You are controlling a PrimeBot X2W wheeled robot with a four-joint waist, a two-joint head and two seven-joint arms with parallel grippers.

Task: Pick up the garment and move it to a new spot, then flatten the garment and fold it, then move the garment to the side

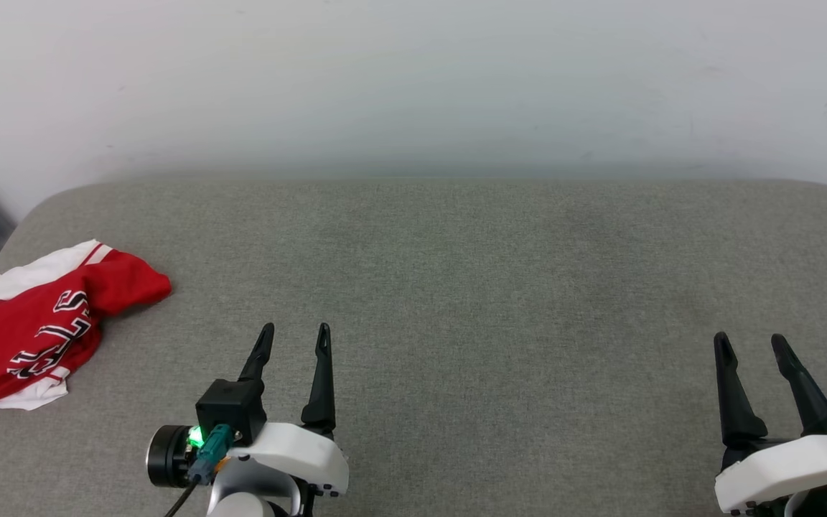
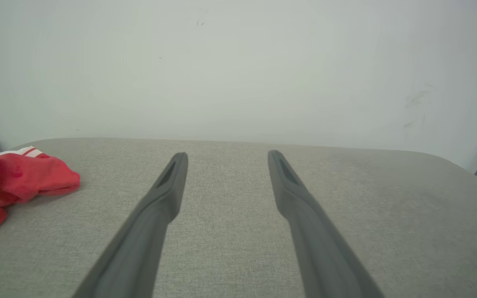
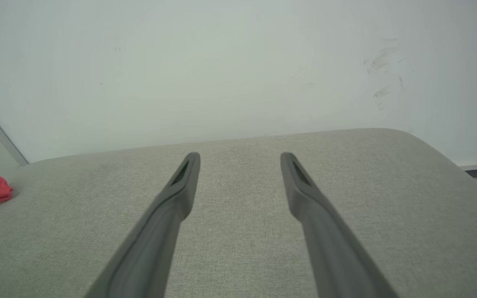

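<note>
Left gripper (image 1: 295,329) spread wide and empty over the near left part of the grey cushion (image 1: 456,287); right gripper (image 1: 749,337) likewise apart and empty, over the cushion's near right corner. Nothing pinched, nothing touched. Crumpled garment (image 1: 33,330) at the cushion's left edge, well apart from both, nearer the left one. Judged light, limp and soft: likely to sag and drape once lifted, to cling a little to the cushion's woven cover rather than slide, and to bear a firm pinch without harm. Probably best taken at the humped red fold pointing toward the cushion's middle, seemingly raised enough for a finger to slip under; likely to bring up several layers in a bunch, hence a second hold at the white sleeve on the heap's far side for spreading. Red body, white sleeve with red stripes at its trim, black block letters outlined in white, partly swallowed by folds; white edge peeking out at the near end. Collar not made out in this heap.
</note>
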